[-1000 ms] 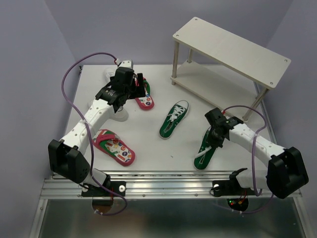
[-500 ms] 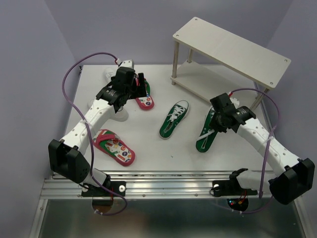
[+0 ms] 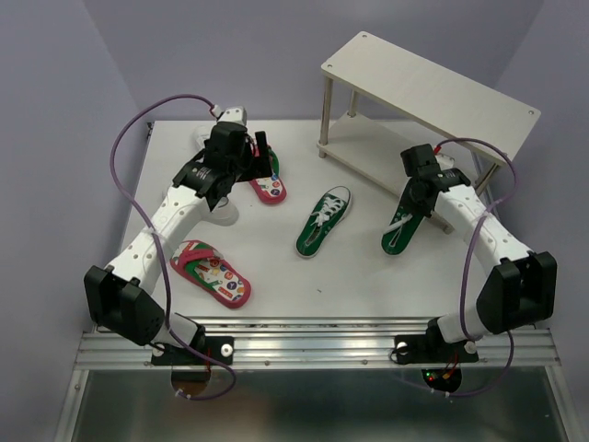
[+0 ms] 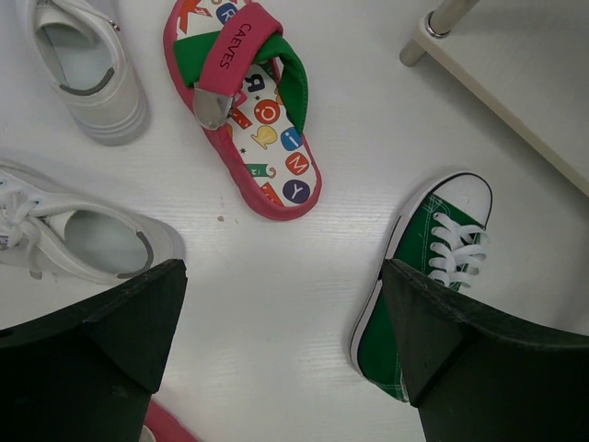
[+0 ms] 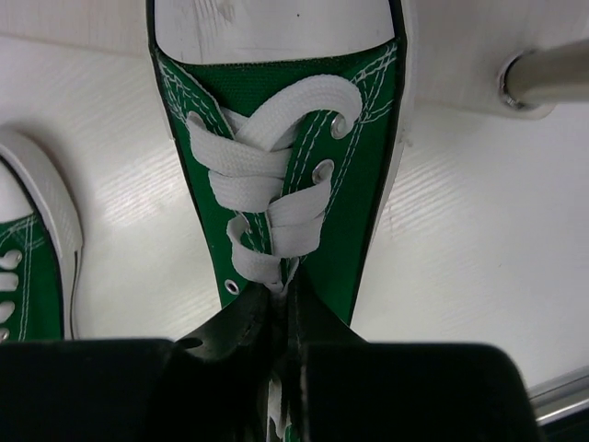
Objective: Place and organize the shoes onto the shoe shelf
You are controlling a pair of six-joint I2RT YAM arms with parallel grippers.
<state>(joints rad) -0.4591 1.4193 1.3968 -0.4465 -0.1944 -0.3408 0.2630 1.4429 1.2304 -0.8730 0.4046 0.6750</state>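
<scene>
Near flip-flop: a red-pink flip-flop (image 3: 213, 273) is seen flat on the table (image 3: 368, 276), closest to the arm bases.
Free green sneaker: one green sneaker (image 3: 323, 221) is laid between the two arms, untouched.
Right gripper: the right gripper (image 5: 281, 308) is clamped tight on the held green sneaker (image 5: 285, 138) behind its laces. The toe is pointed at the shelf, just beside a post (image 5: 543, 78).
Left gripper: the left gripper (image 4: 283, 276) is spread wide over bare table, with nothing between its fingers.
Far flip-flop: the second flip-flop (image 4: 253, 110) is found just beyond it.
White sneakers: two white sneakers (image 4: 87, 64) are placed alongside, partly hidden by the left arm (image 3: 175, 216) in the top view.
Shoe shelf: the shoe shelf (image 3: 433, 92) is stood far right.
</scene>
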